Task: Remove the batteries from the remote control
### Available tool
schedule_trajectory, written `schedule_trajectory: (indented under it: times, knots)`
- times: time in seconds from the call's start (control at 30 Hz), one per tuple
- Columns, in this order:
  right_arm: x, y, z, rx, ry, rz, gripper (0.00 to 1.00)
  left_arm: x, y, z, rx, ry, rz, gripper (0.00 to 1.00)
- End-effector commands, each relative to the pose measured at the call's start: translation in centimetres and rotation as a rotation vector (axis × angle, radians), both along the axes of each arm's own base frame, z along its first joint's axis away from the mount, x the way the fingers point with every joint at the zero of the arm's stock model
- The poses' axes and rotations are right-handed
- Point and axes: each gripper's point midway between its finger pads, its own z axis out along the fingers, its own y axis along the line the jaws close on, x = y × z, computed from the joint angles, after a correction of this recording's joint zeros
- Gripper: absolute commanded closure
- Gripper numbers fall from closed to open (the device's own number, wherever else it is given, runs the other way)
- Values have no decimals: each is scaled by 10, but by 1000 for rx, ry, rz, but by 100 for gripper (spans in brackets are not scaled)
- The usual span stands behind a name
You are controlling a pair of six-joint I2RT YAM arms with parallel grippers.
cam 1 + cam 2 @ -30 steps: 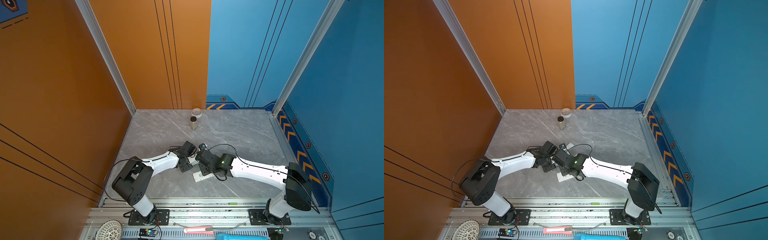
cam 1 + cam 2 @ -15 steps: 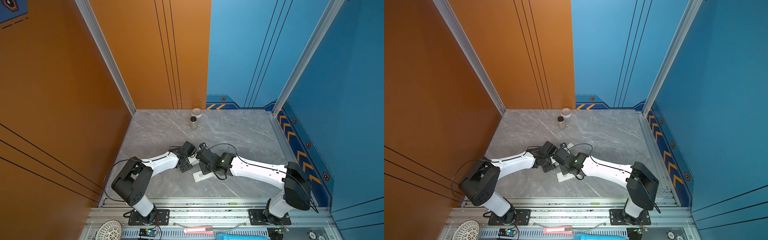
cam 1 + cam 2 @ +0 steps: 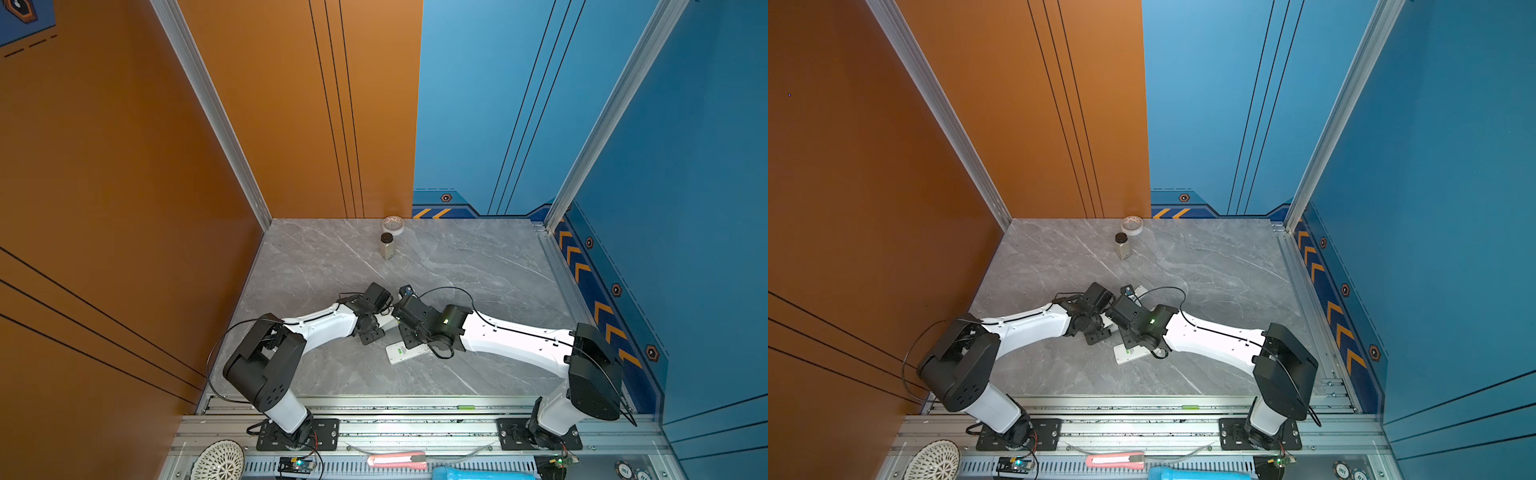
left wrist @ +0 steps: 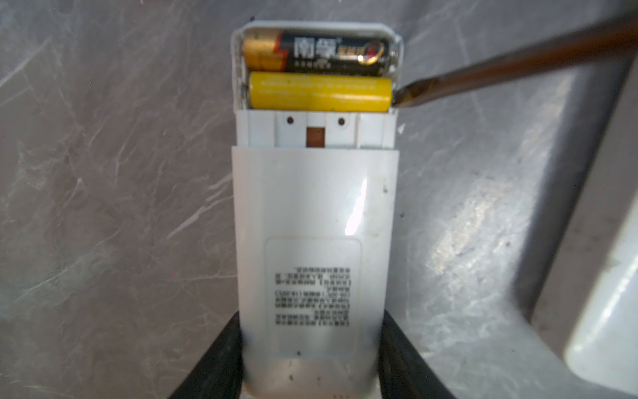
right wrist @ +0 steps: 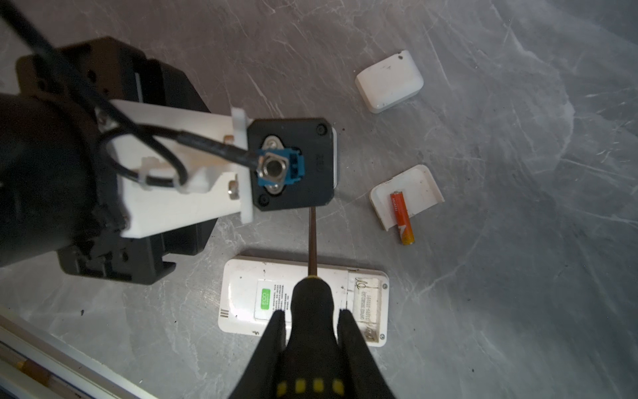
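Left claw: clamped on remote, toward worktop's front edge.
Right claw: clamped on screwdriver.
Yellow battery: seated in open bay, blade tip at its end.
Orange battery: out, on cover.
Next: lever up gently, remote pinned.

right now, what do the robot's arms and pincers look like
The left arm and right arm have white tapered shells and bulky black joints, each trailing a black cable. A green light glows on the right wrist. The left pincer and right pincer have black wedge-shaped fingers.
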Motion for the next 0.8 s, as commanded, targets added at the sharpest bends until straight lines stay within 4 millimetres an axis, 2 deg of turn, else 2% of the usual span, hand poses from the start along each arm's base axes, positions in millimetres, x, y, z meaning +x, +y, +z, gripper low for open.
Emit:
schedule_trajectory:
  times: [0.0,0.23,0.4,0.57,0.77]
  knots:
    - [7,-2,-11,-11,-17,-10,100,-28,-7,-12,-20,100,-65,84]
    - [7,-4,-31,16,-25,0,100,-41,-21,-11,-89,166,-109,89]
    - [8,5,-35,74,-47,25,100,-52,-33,-8,-168,224,-145,93]
    - [9,11,-47,115,-41,42,100,-61,-45,-4,-226,307,-172,98]
    - [17,27,-33,190,-85,46,100,-69,-48,-2,-241,374,-191,100]
